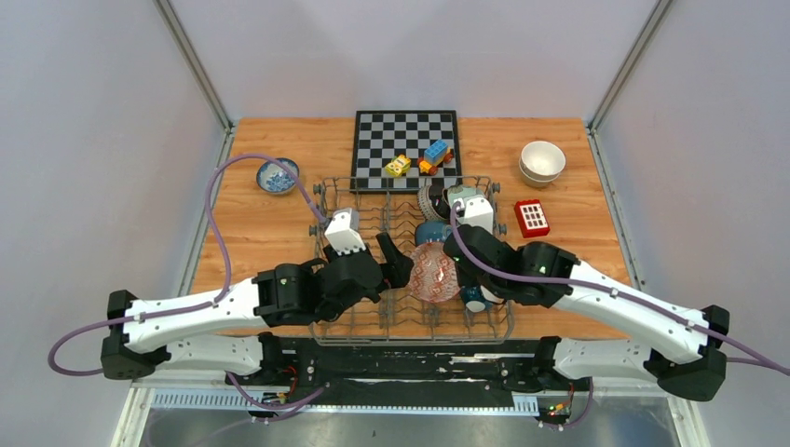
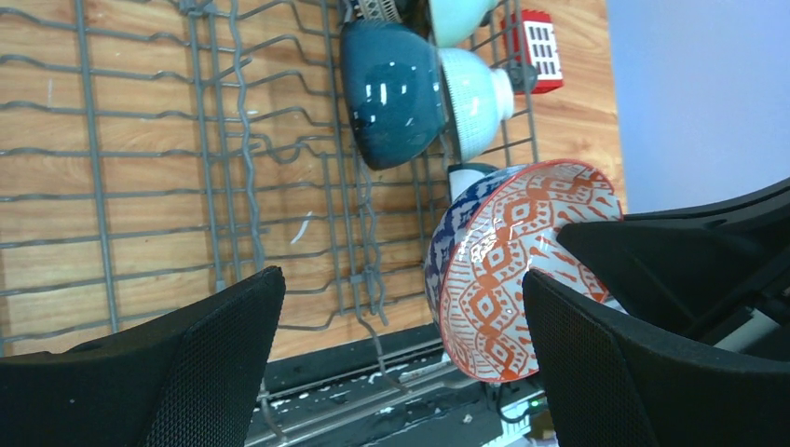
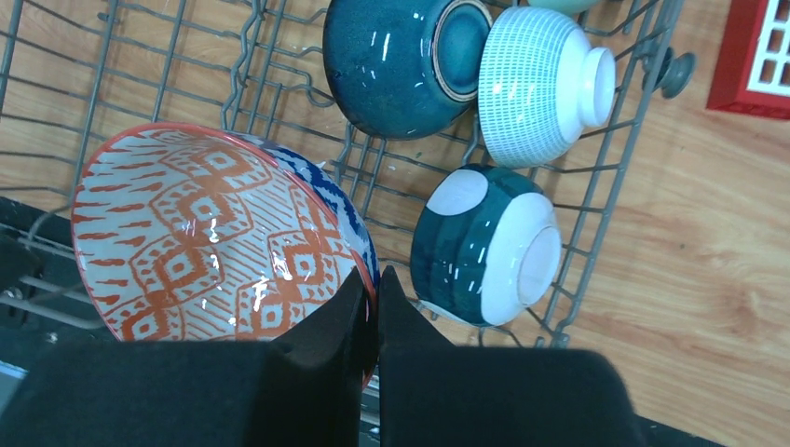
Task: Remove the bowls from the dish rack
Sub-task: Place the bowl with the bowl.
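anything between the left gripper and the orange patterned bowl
Nothing visible: the open left gripper faces the orange patterned bowl directly, while the right gripper is shut on its rim.

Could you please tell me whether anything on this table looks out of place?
Yes: a yellow plastic toy block and a blue-and-orange toy block sit on the black-and-white chessboard, beyond the grey wire dish rack, where chess pieces would belong.
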`<state>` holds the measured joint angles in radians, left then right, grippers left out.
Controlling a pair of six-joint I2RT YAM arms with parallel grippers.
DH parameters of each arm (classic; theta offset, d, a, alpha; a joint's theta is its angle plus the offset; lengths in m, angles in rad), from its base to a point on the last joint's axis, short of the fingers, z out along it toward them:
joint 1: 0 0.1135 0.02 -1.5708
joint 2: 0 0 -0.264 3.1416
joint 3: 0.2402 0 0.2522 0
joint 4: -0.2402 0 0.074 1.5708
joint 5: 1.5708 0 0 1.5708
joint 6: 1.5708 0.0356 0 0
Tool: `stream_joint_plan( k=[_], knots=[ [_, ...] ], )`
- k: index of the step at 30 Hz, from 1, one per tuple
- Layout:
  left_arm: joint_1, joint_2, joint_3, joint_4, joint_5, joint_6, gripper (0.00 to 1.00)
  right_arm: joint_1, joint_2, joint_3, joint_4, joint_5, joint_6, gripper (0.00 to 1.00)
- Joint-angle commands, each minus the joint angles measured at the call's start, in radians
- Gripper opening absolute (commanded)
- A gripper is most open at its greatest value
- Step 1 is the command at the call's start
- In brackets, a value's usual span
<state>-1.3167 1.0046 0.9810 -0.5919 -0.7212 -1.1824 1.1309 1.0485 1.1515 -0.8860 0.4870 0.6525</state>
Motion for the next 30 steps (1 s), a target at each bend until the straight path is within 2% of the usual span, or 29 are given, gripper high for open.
stream_joint_plan(
  k=[1,6,13,19,23,30],
  knots=[
    [0.005,0.048,0.044,-0.102,-0.043,-0.06,1.0,-0.02,0.036,0.032,0.004,0.017,0.152,0.0],
    [0.005,0.101,0.078,-0.15,-0.071,-0.026,1.0,-0.024,0.082,0.07,-0.032,-0.004,0.243,0.0],
    [0.005,0.139,0.082,-0.095,-0.047,0.056,0.89,-0.029,0.099,0.102,-0.036,-0.024,0.269,0.0],
    [0.009,0.141,0.064,-0.06,-0.042,0.081,0.72,-0.034,0.092,0.094,-0.036,-0.042,0.281,0.0],
    [0.012,0.136,0.056,-0.027,-0.026,0.1,0.52,-0.034,0.092,0.083,-0.031,-0.04,0.29,0.0],
    [0.023,0.17,0.092,-0.053,-0.036,0.098,0.36,-0.035,0.103,0.066,-0.014,-0.037,0.294,0.0]
  ],
)
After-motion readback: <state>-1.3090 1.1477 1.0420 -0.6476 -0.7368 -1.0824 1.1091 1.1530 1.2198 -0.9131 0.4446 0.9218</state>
